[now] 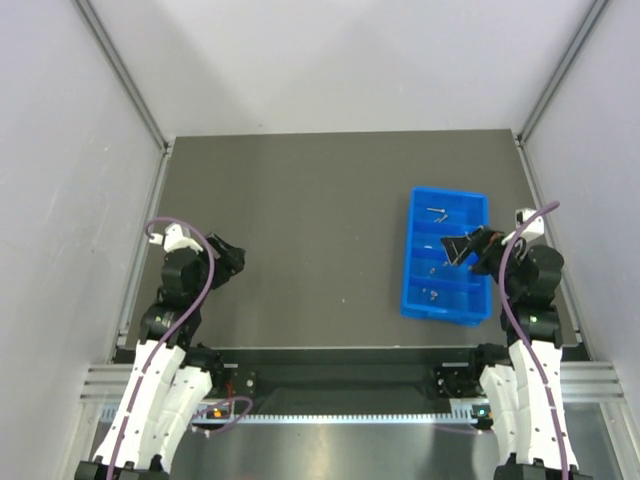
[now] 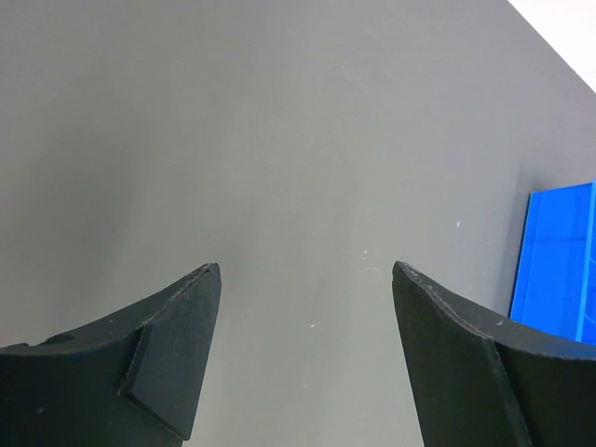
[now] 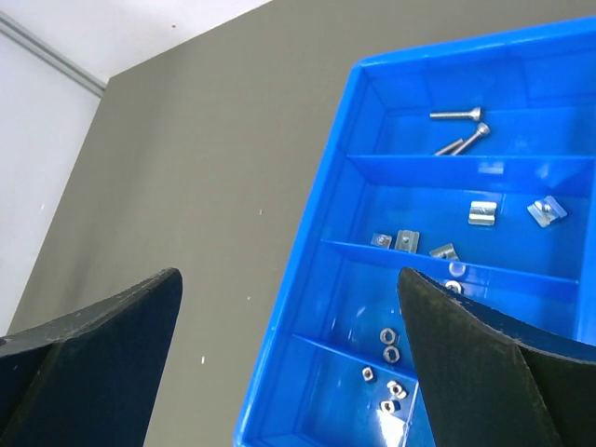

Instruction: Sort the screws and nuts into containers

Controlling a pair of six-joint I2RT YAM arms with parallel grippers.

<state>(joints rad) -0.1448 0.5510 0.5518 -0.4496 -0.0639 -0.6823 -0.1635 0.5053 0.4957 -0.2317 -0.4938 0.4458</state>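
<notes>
The blue four-compartment tray [image 1: 409, 262] lies on the right of the table. It also shows in the right wrist view [image 3: 312, 233] and at the right edge of the left wrist view [image 2: 557, 265]. Three screws [image 3: 458, 115] lie in its far compartment. Flat square nuts [image 3: 481, 213] lie in the second, hex nuts [image 3: 388, 335] in the third, and more small nuts [image 3: 395, 390] in the nearest. My right gripper [image 1: 456, 250] [image 3: 289, 279] is open and empty above the tray. My left gripper [image 1: 231, 258] [image 2: 305, 270] is open and empty over bare table at the left.
The dark grey table top [image 1: 320, 220] is bounded by white walls with metal rails on both sides [image 1: 150, 190]. Both arm bases stand at the near edge. I see no loose screws or nuts on the mat.
</notes>
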